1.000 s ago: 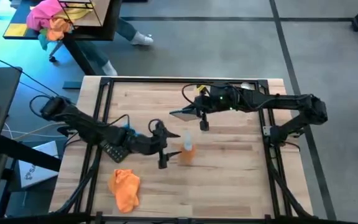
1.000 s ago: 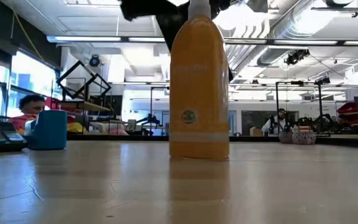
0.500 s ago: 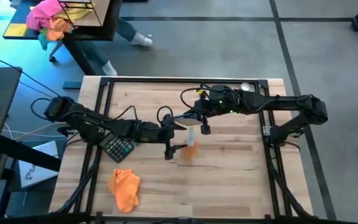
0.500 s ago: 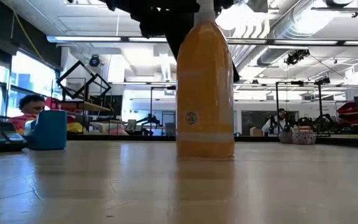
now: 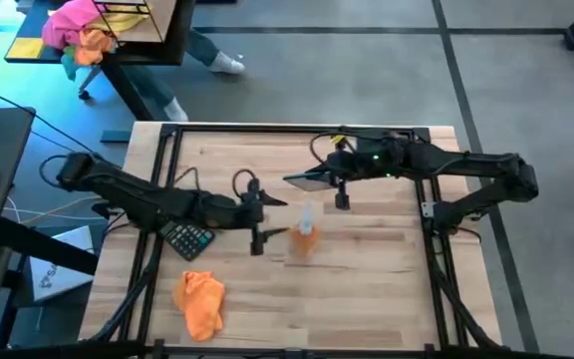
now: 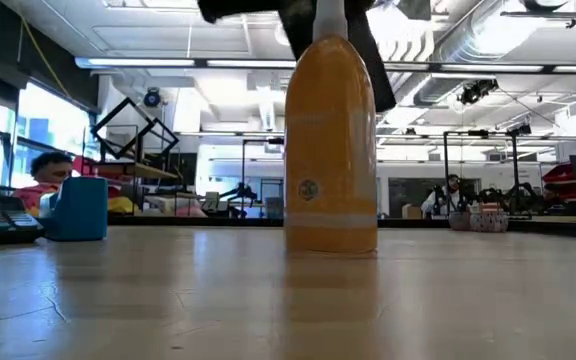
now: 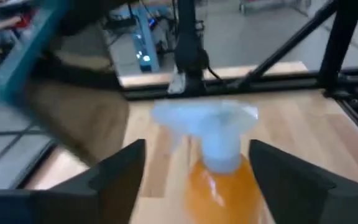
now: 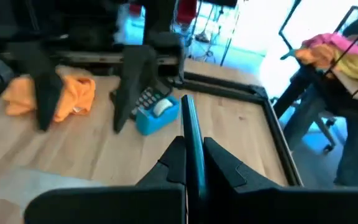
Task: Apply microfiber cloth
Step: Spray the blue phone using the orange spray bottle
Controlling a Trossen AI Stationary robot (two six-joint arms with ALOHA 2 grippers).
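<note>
The orange microfiber cloth lies crumpled on the table near its front left; it also shows in the right wrist view. No gripper touches it. A clear spray bottle of orange liquid stands upright at the table's middle. My left gripper is open just left of the bottle. In the left wrist view its fingers flank the bottle's white spray head without touching. My right gripper hovers beyond the bottle, shut on a thin dark flat panel. My right gripper pinches the thin dark panel between its two fingers, on the two flat faces at the end nearest the wrist. The fingers lie level and point toward the table's left. The panel sticks out past them and is held above the table.
A black calculator and a small blue object lie by my left arm. Black frame rails run along the table's edges. Beyond the far left corner stands a side table with a pink-and-orange bundle and a person's legs.
My left gripper, staying open, went right up to the spray bottle, then drew back toward the table's left. The bottle slid a little to the right and stays upright. My right gripper, with the panel, shifted slightly toward the table's right.
</note>
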